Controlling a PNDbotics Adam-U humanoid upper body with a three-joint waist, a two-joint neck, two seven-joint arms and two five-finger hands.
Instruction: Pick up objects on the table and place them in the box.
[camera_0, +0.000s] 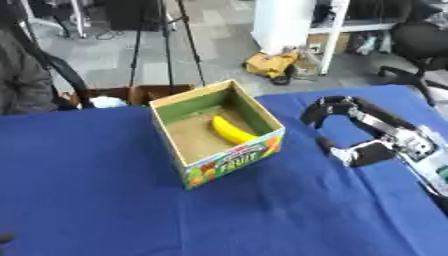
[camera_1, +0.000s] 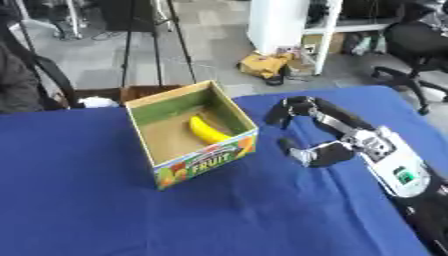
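In the left eye view we see one banana (camera_0: 231, 131) lying inside the one box (camera_0: 262, 118), its long axis running from far left to near right. Our right robot hand (camera_0: 350, 131) hovers to the box's right, fingers curved apart and holding nothing.

In the right eye view the blue surface (camera_1: 87, 200) shows no other loose object. The left robot hand is almost wholly out of view.
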